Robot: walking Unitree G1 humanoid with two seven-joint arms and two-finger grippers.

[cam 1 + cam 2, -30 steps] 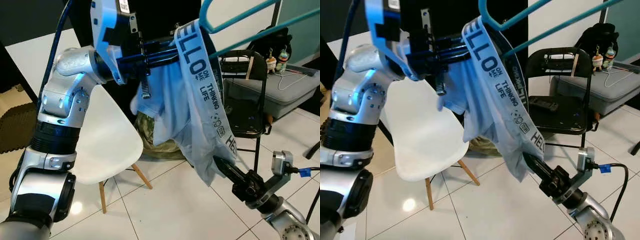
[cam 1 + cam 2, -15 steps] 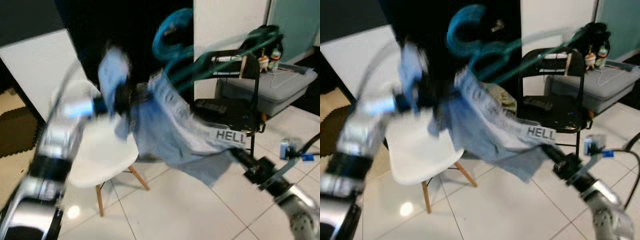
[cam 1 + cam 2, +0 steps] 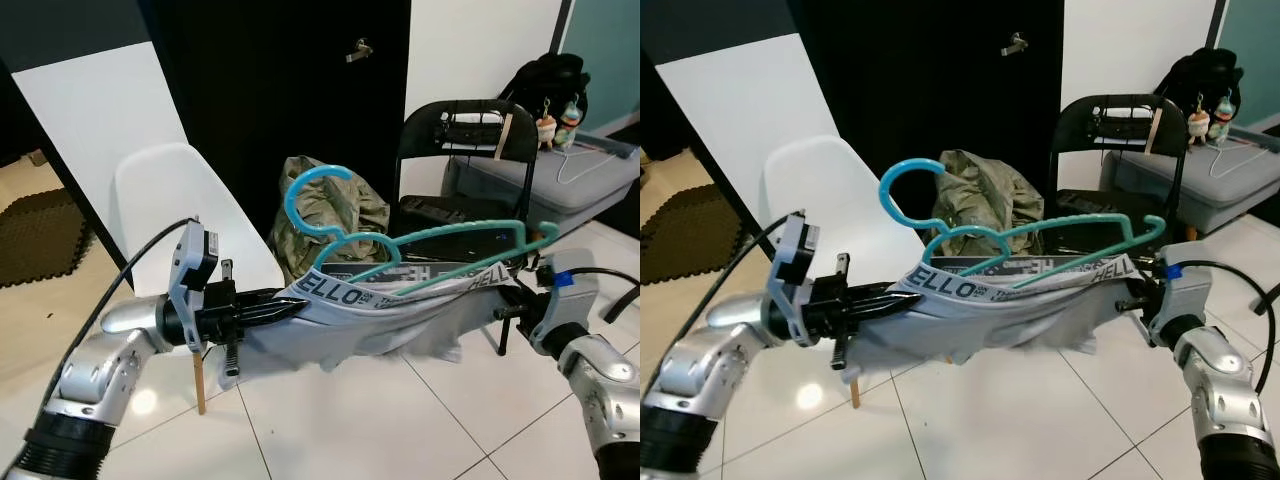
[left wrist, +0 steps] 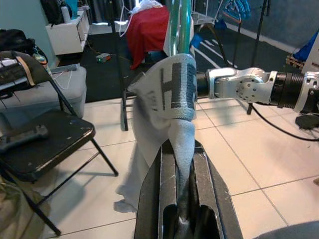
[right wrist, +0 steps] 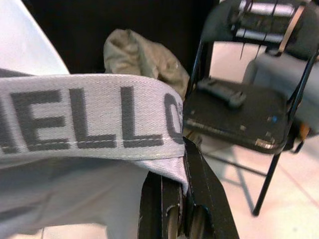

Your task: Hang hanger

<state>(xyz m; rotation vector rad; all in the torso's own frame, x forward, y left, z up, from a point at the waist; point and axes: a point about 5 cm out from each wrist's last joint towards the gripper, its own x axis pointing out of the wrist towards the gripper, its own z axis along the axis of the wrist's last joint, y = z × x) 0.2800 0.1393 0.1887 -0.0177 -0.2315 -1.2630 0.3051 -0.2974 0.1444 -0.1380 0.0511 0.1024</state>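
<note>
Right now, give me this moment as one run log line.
left gripper: shut on waistband | right gripper: shut on waistband | pale grey garment with HELLO-lettered waistband: stretched level between grippers | teal plastic hanger: resting on it, not hung

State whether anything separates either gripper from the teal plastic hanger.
Yes. The pale blue garment with the HELLO waistband does: the left gripper and right gripper each pinch an end of its waistband, while the teal plastic hanger rests on the stretched cloth between them.

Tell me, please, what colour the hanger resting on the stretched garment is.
The hanger is teal, clearest in the right eye view.
</note>
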